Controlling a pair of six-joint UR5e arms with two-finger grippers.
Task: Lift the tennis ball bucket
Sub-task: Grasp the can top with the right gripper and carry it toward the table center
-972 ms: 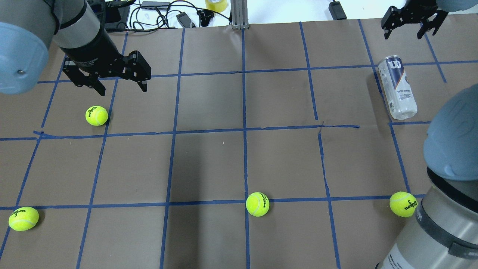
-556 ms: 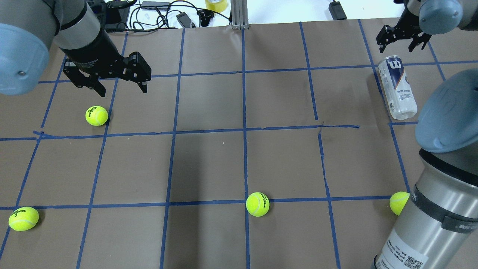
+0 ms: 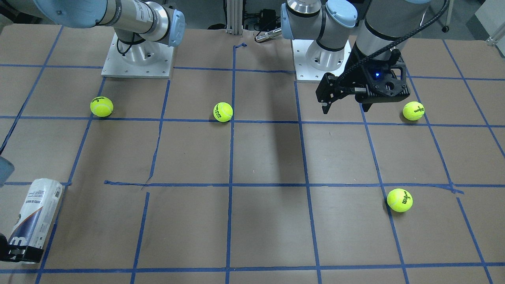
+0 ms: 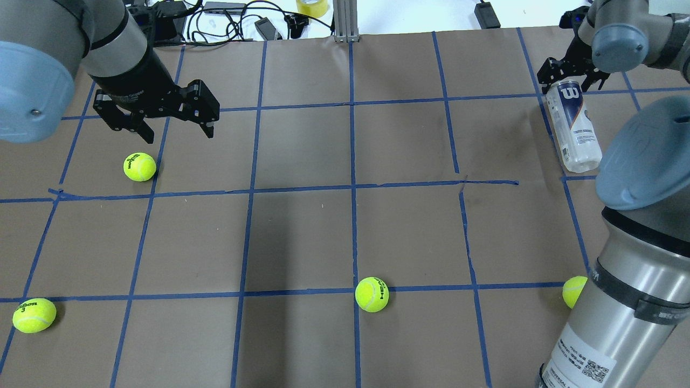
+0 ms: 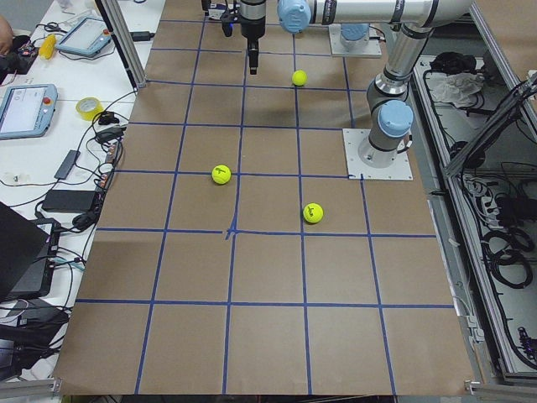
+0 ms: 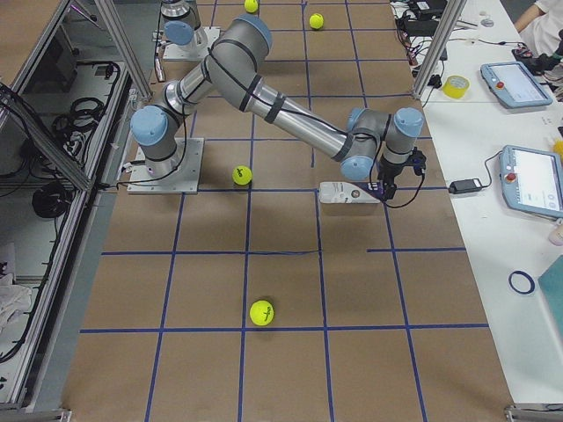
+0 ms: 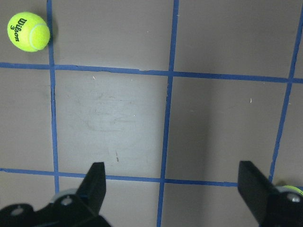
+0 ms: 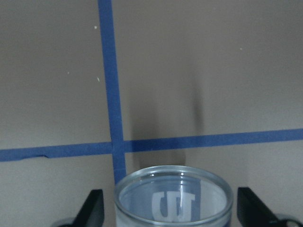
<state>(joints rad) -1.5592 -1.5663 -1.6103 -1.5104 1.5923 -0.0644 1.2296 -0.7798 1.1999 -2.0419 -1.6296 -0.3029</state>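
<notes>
The tennis ball bucket (image 4: 574,126), a clear tube with a white and navy "W" label, lies on its side at the far right of the table. It also shows in the front-facing view (image 3: 33,215). My right gripper (image 4: 571,75) is open at the tube's far end, one finger on each side of the rim. In the right wrist view the tube's round end (image 8: 174,189) sits between the two fingers (image 8: 92,208), apart from both. My left gripper (image 4: 178,134) is open and empty, hovering above the table's left side near a tennis ball (image 4: 139,166).
Three more tennis balls lie along the near side, at the left (image 4: 34,315), middle (image 4: 371,294) and right (image 4: 574,291), the last partly behind my right arm's base segment (image 4: 620,312). Cables and devices (image 4: 226,16) lie beyond the far edge.
My right gripper has come down and nearer, from beyond the tube to straddling its far end. The right arm's elbow has swung in. The left gripper has barely moved.
</notes>
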